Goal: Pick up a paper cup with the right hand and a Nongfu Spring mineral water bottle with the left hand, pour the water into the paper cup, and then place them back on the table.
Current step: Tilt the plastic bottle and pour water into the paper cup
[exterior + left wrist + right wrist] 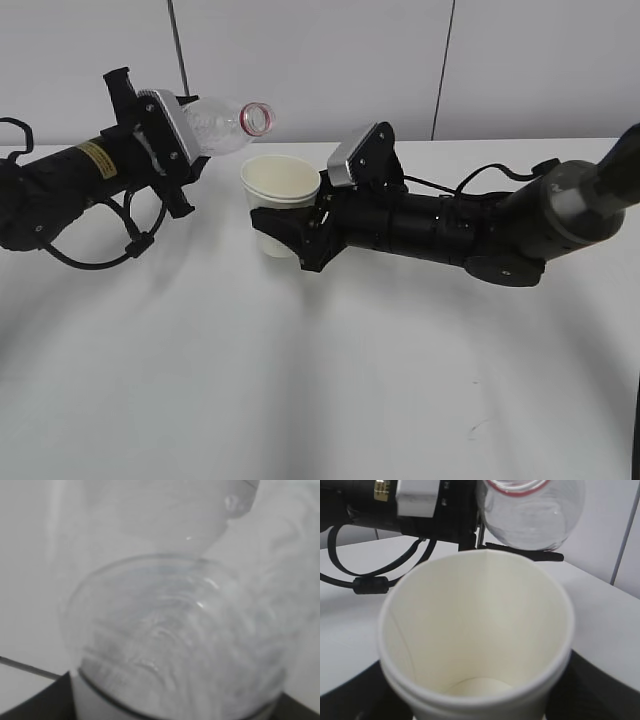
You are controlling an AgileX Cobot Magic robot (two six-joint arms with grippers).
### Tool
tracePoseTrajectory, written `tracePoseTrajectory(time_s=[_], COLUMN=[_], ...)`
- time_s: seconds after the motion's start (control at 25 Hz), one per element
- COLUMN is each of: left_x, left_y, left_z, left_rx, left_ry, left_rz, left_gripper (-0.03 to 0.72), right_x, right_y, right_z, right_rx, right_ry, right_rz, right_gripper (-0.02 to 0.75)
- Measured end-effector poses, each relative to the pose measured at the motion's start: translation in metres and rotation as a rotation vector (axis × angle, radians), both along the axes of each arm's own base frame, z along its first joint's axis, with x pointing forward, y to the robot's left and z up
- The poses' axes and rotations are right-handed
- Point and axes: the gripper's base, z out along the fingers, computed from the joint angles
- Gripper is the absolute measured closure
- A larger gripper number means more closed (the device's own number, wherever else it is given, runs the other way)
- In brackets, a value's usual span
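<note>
My left gripper [170,150] is shut on the clear water bottle [222,127], held nearly level above the table with its open, red-ringed mouth [259,118] pointing right, just above and left of the cup's rim. The bottle's clear body [180,640] fills the left wrist view. My right gripper [290,228] is shut on the cream-white paper cup [279,190], held upright a little above the white table [320,380]. In the right wrist view the cup [475,630] fills the foreground with the bottle [532,512] above its far rim. No stream of water shows.
Looped black cables [100,240] hang under the left arm. The right arm [470,225] stretches in low over the table from the right. A small dark scratch [478,428] marks the tabletop at the front right. A wall stands behind the table.
</note>
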Motion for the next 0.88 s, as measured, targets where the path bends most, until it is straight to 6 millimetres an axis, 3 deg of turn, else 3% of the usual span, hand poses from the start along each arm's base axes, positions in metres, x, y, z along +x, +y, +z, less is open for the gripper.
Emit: tracePoseTrajectory(time_s=[0.88], left_x=[-0.001], left_y=[-0.002], left_z=[0.011], left_rx=[0.093], left_ry=[-0.206], left_rz=[-0.034], left_gripper=[0.292], right_x=[0.0], right_y=[0.0], right_z=[-0.002], right_rx=[-0.023], right_ry=[-0.011], right_rz=[-0.003], right_gripper=[0.256])
